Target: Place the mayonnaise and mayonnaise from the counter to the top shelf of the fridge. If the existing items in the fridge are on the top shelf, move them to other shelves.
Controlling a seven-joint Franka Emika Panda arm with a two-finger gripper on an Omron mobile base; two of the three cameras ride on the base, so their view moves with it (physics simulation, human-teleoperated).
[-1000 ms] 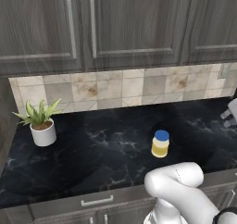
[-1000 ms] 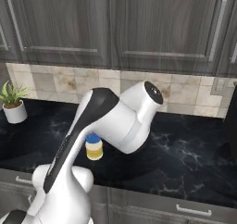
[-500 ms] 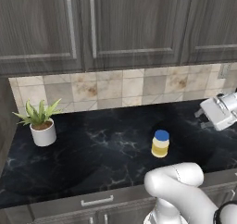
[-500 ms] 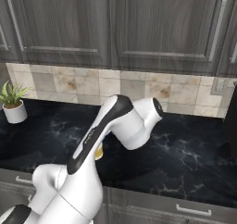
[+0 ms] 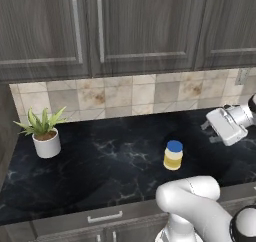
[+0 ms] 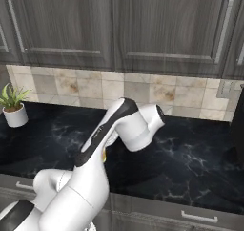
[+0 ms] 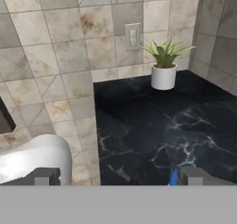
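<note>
On counter [image 5: 100, 161]: one mayonnaise jar [image 5: 173, 155] | one potted plant [image 5: 44, 135] | gripper [image 7: 118, 177] wide open, empty

A kitchen is shown: dark wood cupboards [image 5: 135, 26] above a tiled wall [image 5: 130, 93], and a black marble countertop [image 5: 100, 161].

The white arm [image 6: 102, 144] rises from the lower left and bends over the black marble-veined bench [image 6: 190, 163], its rounded wrist above the middle of the surface. A sliver of pale yellow [image 6: 104, 155] peeks out just behind the forearm. A potted plant [image 6: 13, 108] stands at the far left against the tiled backsplash [image 6: 143, 91], under dark wood-grain cupboards [image 6: 162, 27].
</note>
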